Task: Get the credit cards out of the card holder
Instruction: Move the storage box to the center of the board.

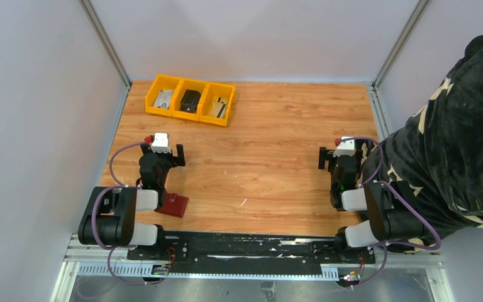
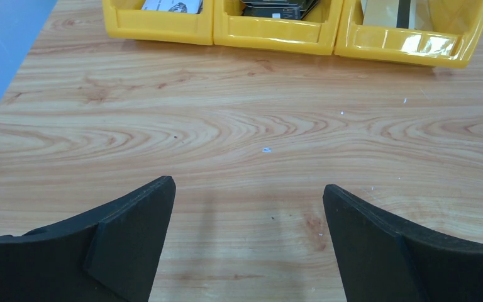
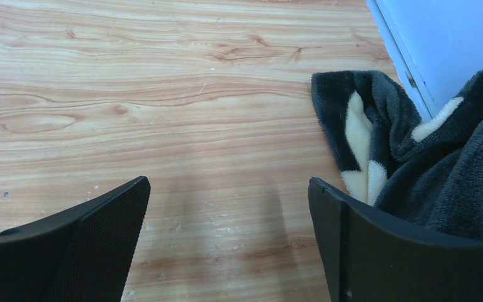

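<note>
Left gripper [image 2: 248,189]: mine, jaws spread wide with nothing between them, only bare wood under the gap.
Right gripper [image 3: 228,182]: also mine, jaws just as wide apart, holding nothing.
Card holder [image 1: 175,206]: lies flat on the table [image 1: 270,163] in the near left corner, close to the near edge. It is beside my left arm's lower link, which covers its left part from above.
Card holder, heading: it sits askew to the table's edge. Its far edge slants down toward the right, and one corner points toward the middle of the table.
Card holder, long axis: I cannot tell, since only a dark red four-sided patch shows past the arm.
Card holder and my tools: it is nearer my base than my left fingers are and does not show in either wrist view. It is well apart from my right gripper.
Yellow bin [image 2: 270,38]: has three compartments and stands at the far left of the table, straight ahead of my left gripper and well apart from the card holder.
Fleece sleeve [image 3: 383,145]: dark with cream patches, resting on the table's right edge just beside my right gripper's outer finger.
</note>
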Tool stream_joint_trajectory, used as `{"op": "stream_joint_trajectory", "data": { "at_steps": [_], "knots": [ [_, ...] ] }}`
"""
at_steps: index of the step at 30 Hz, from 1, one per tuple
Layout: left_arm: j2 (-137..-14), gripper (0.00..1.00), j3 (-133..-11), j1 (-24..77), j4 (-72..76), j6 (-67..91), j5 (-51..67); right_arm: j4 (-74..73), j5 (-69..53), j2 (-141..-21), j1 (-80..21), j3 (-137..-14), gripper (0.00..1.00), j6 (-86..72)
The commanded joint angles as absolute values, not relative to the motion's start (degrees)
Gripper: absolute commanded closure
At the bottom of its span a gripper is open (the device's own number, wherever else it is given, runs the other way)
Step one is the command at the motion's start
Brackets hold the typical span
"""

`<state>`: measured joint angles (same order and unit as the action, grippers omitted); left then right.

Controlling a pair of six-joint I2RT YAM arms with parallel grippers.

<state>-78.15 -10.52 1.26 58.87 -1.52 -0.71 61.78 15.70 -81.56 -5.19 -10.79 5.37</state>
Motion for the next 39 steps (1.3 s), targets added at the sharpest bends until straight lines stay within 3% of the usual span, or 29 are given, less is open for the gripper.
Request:
{"op": "stream_joint_trajectory", "data": {
  "at_steps": [1,8,15,19,23,27,32,39],
  "knots": [
    [-78.6,0.0,-11.5,1.5,61.1,-1.8,-1.8,63.2,17.0,-82.0,-4.5,-11.9,0.0,5.9],
    [-76.3,0.0,-12.1,0.9,58.7,-1.8,-0.4,54.0,19.2,-76.1,-5.9,-14.8,0.0,6.7],
    [-71.3,0.0,-27.2,-2.0,25.0,-4.2,2.5,41.7,24.4,-74.5,-13.5,-21.6,0.0,13.1],
    [-70.4,0.0,-32.6,-5.4,16.9,-3.2,6.3,41.7,27.2,-74.8,-18.2,-23.9,0.0,17.7],
    [-69.9,0.0,-38.7,-6.9,10.2,-4.6,10.1,38.3,25.2,-71.0,-19.3,-26.8,0.0,12.2],
    [-71.1,0.0,-46.6,-6.9,3.6,-7.1,10.0,27.3,22.1,-71.0,-21.3,-36.3,0.0,8.6],
    [-75.8,0.0,-57.2,-6.9,-5.2,-5.4,14.6,4.1,25.2,-80.9,-27.4,-55.2,0.0,6.9],
    [-88.7,0.0,-73.3,-5.8,-14.7,-2.7,18.5,-1.2,16.5,-85.7,-31.8,-63.0,0.0,-2.6]
  ]
}}
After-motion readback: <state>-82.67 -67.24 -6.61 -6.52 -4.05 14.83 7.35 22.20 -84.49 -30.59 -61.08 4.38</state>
